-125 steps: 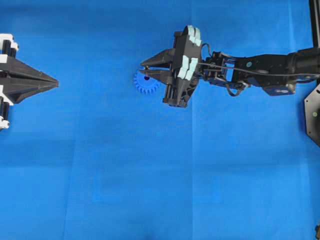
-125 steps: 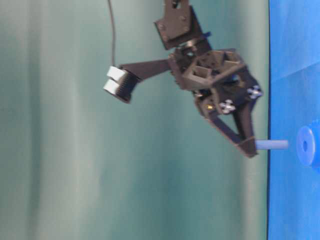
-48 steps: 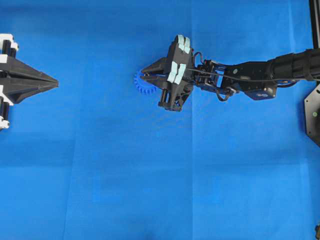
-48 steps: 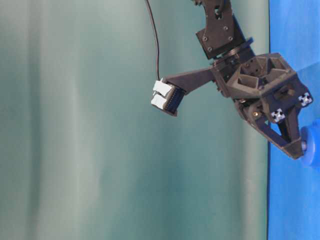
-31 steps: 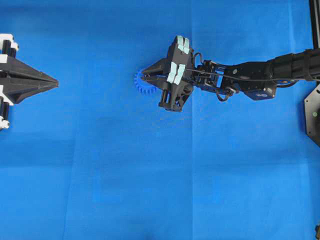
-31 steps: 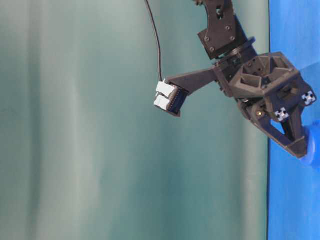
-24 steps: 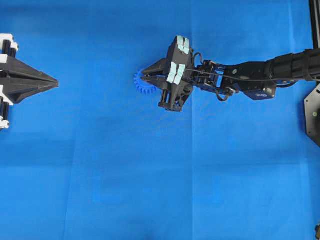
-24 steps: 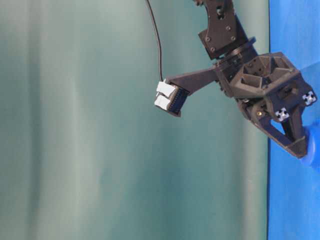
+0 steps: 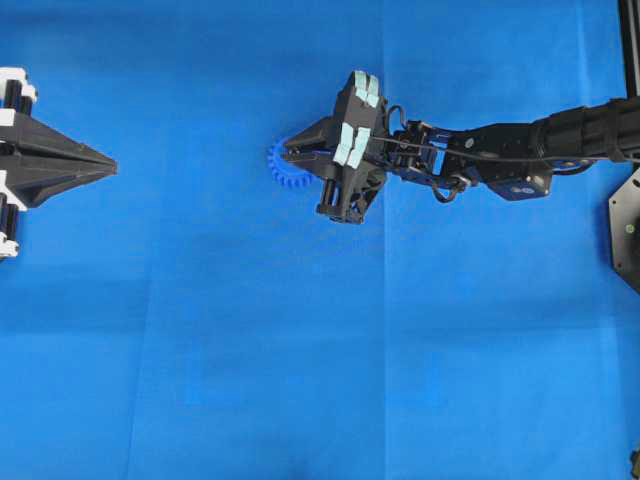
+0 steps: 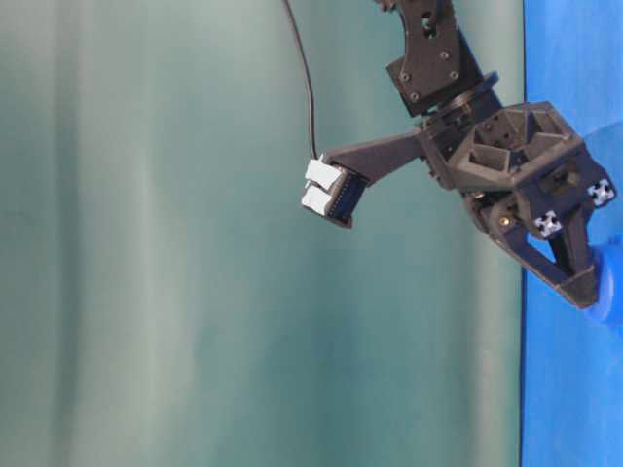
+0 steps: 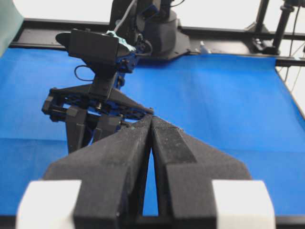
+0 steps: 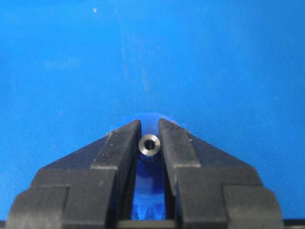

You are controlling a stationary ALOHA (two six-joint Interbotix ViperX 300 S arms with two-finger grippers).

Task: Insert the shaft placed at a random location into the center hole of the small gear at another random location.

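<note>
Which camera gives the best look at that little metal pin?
The right wrist view: the shaft shows end-on between the right gripper's fingers, standing over the blue gear. In the overhead, table-level and left wrist views the gripper hides it.

We are seeing a shiny metal shaft (image 12: 150,144) above the matt blue plastic gear (image 12: 148,191), lying on creased blue cloth (image 9: 300,330).

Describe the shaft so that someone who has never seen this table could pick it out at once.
Follow the right arm across the blue cloth to its gripper, which rests over the small gear. Between the black fingertips stands the shaft, seen end-on. It is the only silvery metal piece there: a tiny round pin with a dimpled end, against blue plastic.
</note>
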